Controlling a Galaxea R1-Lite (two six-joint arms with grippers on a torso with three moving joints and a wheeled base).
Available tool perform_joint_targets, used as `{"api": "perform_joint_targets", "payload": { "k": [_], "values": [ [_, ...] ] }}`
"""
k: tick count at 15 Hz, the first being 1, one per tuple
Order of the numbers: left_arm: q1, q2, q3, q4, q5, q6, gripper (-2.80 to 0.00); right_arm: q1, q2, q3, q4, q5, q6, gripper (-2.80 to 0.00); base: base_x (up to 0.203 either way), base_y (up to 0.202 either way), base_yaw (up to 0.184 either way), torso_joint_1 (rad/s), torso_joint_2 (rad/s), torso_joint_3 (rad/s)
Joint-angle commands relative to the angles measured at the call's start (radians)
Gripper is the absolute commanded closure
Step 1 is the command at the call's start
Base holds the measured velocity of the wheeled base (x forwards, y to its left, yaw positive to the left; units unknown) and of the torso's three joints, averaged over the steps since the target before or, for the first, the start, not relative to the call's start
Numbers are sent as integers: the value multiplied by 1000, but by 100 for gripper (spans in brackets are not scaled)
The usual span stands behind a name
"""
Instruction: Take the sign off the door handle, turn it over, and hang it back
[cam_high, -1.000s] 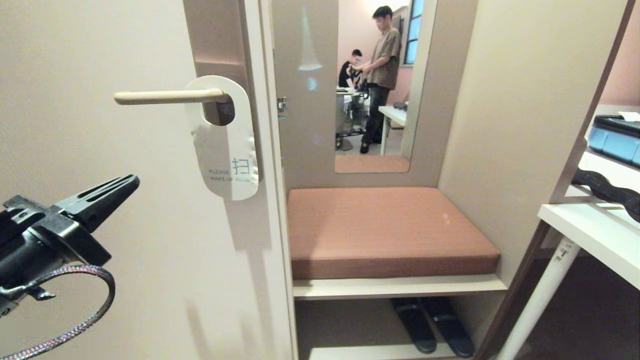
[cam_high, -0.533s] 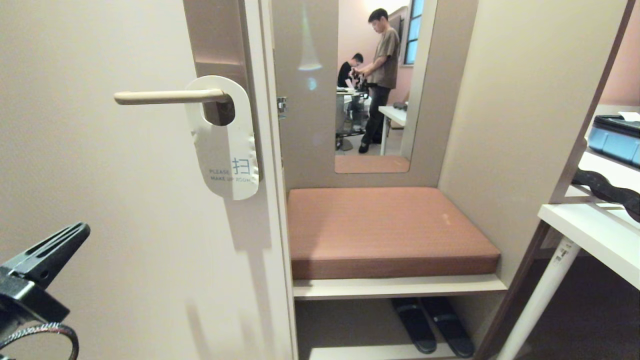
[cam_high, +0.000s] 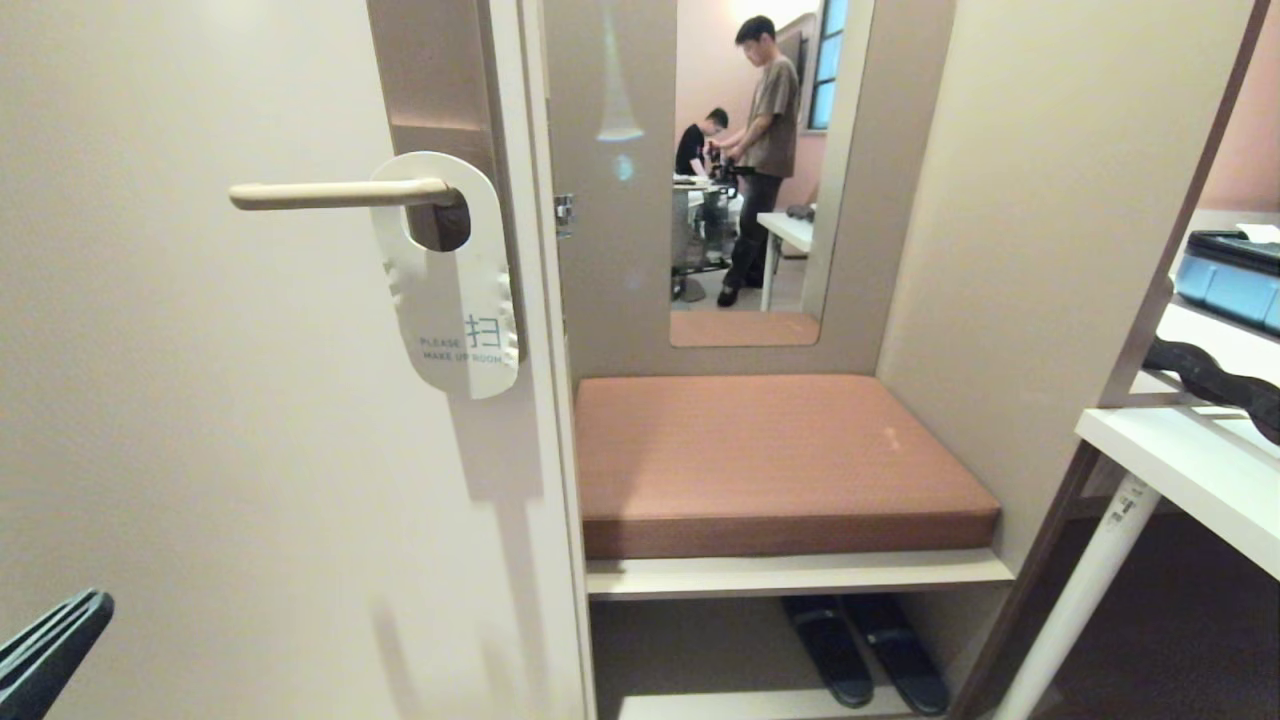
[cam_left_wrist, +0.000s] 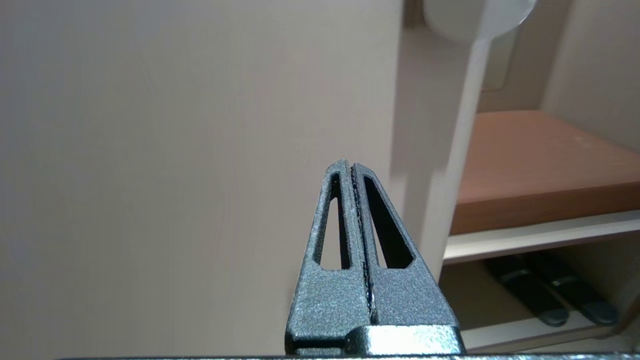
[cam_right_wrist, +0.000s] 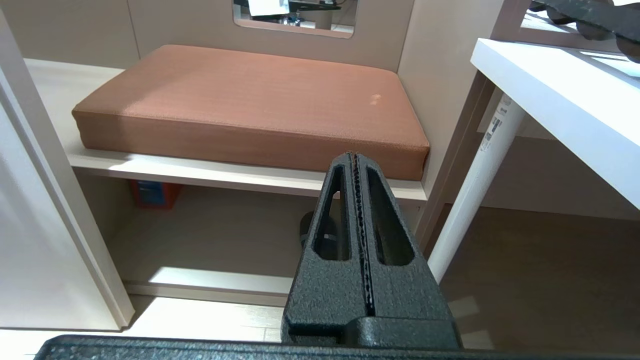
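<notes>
The sign (cam_high: 452, 300) hangs by its hole on the cream door handle (cam_high: 330, 193), white face with blue "PLEASE MAKE UP ROOM" outward, lying against the brown plate at the door's edge. Its lower rim (cam_left_wrist: 475, 17) shows in the left wrist view, well above the fingers. My left gripper (cam_high: 85, 605) is shut and empty at the lower left corner of the head view, far below the handle, close to the door. In its own view my left gripper (cam_left_wrist: 350, 165) points up along the door. My right gripper (cam_right_wrist: 354, 156) is shut, empty, parked low facing the bench.
A brown cushion (cam_high: 770, 460) lies on a bench right of the door, with dark slippers (cam_high: 865, 650) on the shelf beneath. A white table (cam_high: 1180, 460) stands at the right. A mirror (cam_high: 750, 170) shows two people in a room behind.
My left arm has dropped down and to the left, away from the handle, until only its fingertips show in the head view. The sign and handle have not moved.
</notes>
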Motion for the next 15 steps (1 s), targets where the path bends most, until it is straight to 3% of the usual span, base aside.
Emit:
{"api": "perform_joint_targets", "payload": {
  "k": [1, 4, 9, 15],
  "values": [
    [0, -168, 2, 115, 38, -1, 0, 1, 0, 0, 0, 0, -1, 0, 0, 0, 0, 0, 0, 0],
    [-1, -325, 2, 276, 73, 0, 0, 1, 0, 0, 0, 1, -1, 0, 0, 0, 0, 0, 0, 0],
    [-3, -503, 2, 496, 77, 6, 0, -1, 0, 0, 0, 0, -1, 0, 0, 0, 0, 0, 0, 0],
    [-2, -589, 2, 548, 77, 2, 0, 1, 0, 0, 0, 2, -1, 0, 0, 0, 0, 0, 0, 0]
  ]
}}
